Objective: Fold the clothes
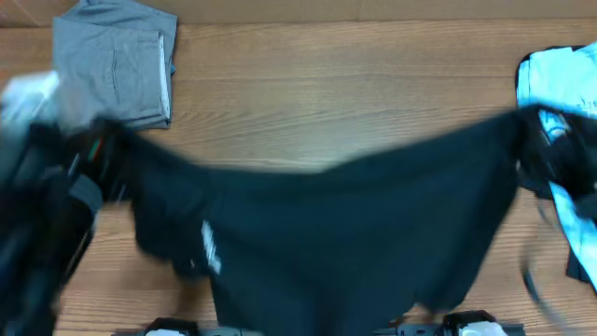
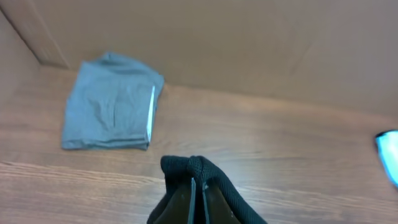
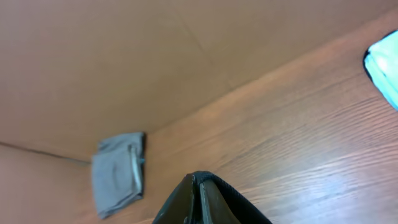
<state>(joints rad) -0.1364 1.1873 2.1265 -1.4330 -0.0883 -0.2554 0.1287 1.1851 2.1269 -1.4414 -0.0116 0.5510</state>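
A wooden desk (image 1: 308, 103) with a plain brown wall behind it fills every view. Nearest, low in the overhead frame, the big black garment (image 1: 354, 233) spreads as a wide sheet, with a white logo (image 1: 210, 250) at its lower left. It is strung between the two arms. The left jaws, at the frame's left edge, are shut tight on one corner. The right jaws, at the right edge, are shut just as tight on the other. Each wrist view shows only a small bunch of black cloth pinched.

Farther back, a folded grey garment (image 1: 117, 70) lies at the upper left, well apart from the sheet. A light blue T-shirt (image 1: 560, 79) sits at the right edge, just beside the right arm.

The likeliest trouble is a corner slipping out, since each pinch takes so little cloth; the sheet would then collapse into a heap. The right arm could also catch or drag the blue T-shirt. Uneven lowering would leave wrinkles.
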